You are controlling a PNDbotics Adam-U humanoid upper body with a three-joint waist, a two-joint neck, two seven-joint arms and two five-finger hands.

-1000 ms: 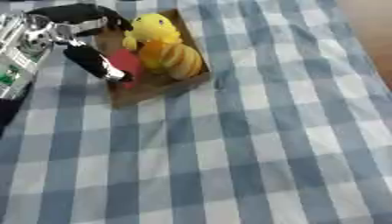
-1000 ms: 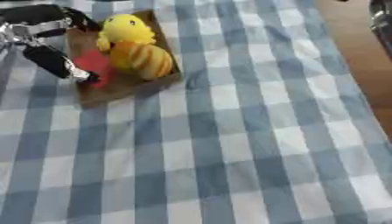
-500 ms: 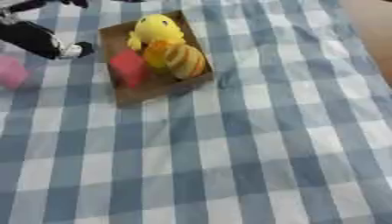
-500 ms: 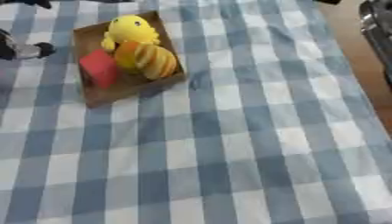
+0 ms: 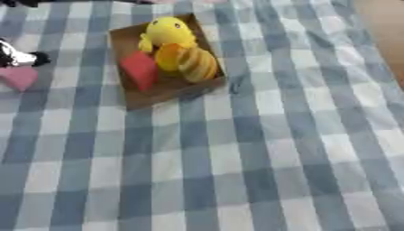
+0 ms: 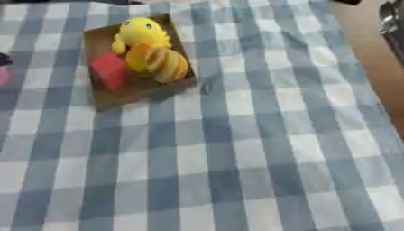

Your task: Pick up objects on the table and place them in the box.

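Showing only black fingertips of the left hand (image 5: 17, 57) at the edge, finger state indiscernible, pink soft object (image 5: 18, 77) just below them, shallow brown box (image 5: 127, 37) beyond, holding yellow duck toy (image 5: 169, 31), red block (image 5: 140, 70), striped orange piece (image 5: 189, 62)

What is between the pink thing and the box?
Only bare checked cloth lies between the pink thing and the box, seen in the left eye view.
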